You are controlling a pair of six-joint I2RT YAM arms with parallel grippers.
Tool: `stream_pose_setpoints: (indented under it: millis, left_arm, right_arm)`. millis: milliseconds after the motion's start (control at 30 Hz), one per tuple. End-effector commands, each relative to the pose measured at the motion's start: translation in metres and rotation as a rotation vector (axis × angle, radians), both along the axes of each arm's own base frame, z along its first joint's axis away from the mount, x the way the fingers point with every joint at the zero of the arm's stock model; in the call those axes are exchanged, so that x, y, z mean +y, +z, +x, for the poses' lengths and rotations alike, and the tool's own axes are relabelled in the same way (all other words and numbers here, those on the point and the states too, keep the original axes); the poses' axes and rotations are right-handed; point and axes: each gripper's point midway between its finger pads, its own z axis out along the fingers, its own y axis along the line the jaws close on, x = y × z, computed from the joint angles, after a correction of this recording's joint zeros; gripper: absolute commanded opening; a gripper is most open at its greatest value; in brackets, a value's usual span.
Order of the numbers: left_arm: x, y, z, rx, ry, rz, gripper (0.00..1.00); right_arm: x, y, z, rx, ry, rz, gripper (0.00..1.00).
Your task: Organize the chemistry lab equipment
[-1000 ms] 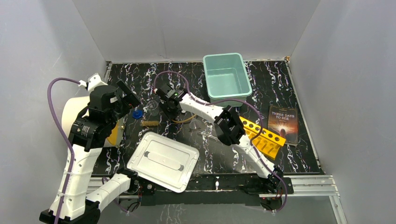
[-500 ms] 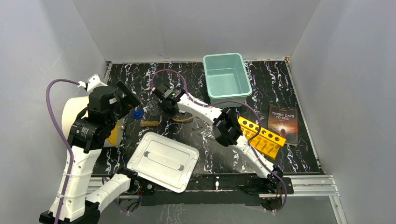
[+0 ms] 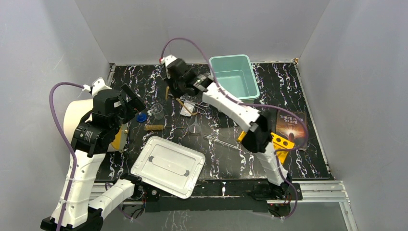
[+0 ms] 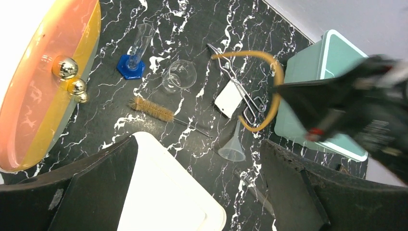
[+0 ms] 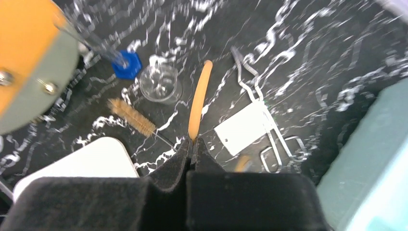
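Observation:
My right gripper (image 3: 176,85) is shut on the tan rubber tube (image 5: 199,96) and holds it above the table, left of the teal bin (image 3: 233,79). The tube hangs in a loop (image 4: 269,91). Below lie the metal tongs (image 5: 262,103), the small white bag (image 4: 230,98), the clear beaker (image 3: 157,111), the glass cylinder with a blue base (image 4: 130,66), the brown brush stick (image 4: 149,109), the clear funnel (image 3: 195,127) and the glass rod (image 3: 221,141). The yellow rack (image 3: 281,143) is partly behind my right arm. My left gripper (image 4: 197,144) is open and empty, high at the left.
A white lid (image 3: 168,166) lies at the front left. The big white drum with orange face (image 4: 43,86) stands at the left edge. A dark book (image 3: 292,122) lies at the right. Grey walls close in three sides.
My right gripper has risen and moved back, lifting the tan tube off the table. The left arm has not moved.

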Motion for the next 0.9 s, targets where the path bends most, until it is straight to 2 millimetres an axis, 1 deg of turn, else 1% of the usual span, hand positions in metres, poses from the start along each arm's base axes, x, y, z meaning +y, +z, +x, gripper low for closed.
stream_pose_setpoints:
  millis: [0,67,100,200,267,333,433,500,567,633,733,800,867]
  left_arm:
    - [-0.007,0.0,0.001,-0.016,-0.018,-0.039,0.98]
    - [-0.012,-0.002,0.003,-0.017,-0.032,-0.056,0.98]
    - [-0.015,-0.003,0.005,-0.019,-0.042,-0.065,0.98]
    - [-0.021,-0.006,0.009,-0.016,-0.068,-0.08,0.98]
    - [-0.025,-0.007,0.012,-0.015,-0.078,-0.086,0.98]
    - [-0.027,-0.007,0.014,-0.013,-0.086,-0.093,0.98]
    - [-0.031,-0.01,0.016,-0.011,-0.101,-0.105,0.98]
    - [-0.034,-0.013,0.016,-0.006,-0.112,-0.11,0.98]
    - [-0.035,-0.017,0.016,0.002,-0.117,-0.115,0.98]
    - [-0.037,-0.019,0.017,0.009,-0.122,-0.12,0.98]
    - [-0.04,-0.022,0.019,0.018,-0.128,-0.13,0.98]
    - [-0.042,-0.024,0.019,0.022,-0.132,-0.135,0.98]
    - [-0.041,-0.026,0.019,0.026,-0.129,-0.136,0.98]
  right_arm:
    - [-0.028,0.11,0.012,-0.208,-0.059,0.188,0.0]
    - [-0.046,0.139,0.015,-0.257,-0.089,0.234,0.0]
    - [-0.059,0.161,0.014,-0.292,-0.106,0.27,0.0]
    - [-0.093,0.2,0.022,-0.385,-0.173,0.333,0.0]
    - [-0.118,0.22,0.03,-0.451,-0.228,0.354,0.0]
    - [-0.146,0.231,0.044,-0.497,-0.297,0.348,0.0]
    - [-0.182,0.236,0.064,-0.528,-0.391,0.323,0.0]
    - [-0.203,0.234,0.077,-0.54,-0.448,0.309,0.0]
    - [-0.222,0.233,0.089,-0.552,-0.485,0.32,0.0]
    - [-0.235,0.232,0.101,-0.56,-0.506,0.334,0.0]
    - [-0.246,0.223,0.122,-0.545,-0.523,0.343,0.0]
    - [-0.247,0.215,0.135,-0.53,-0.527,0.344,0.0]
    - [-0.244,0.2,0.149,-0.511,-0.522,0.343,0.0]
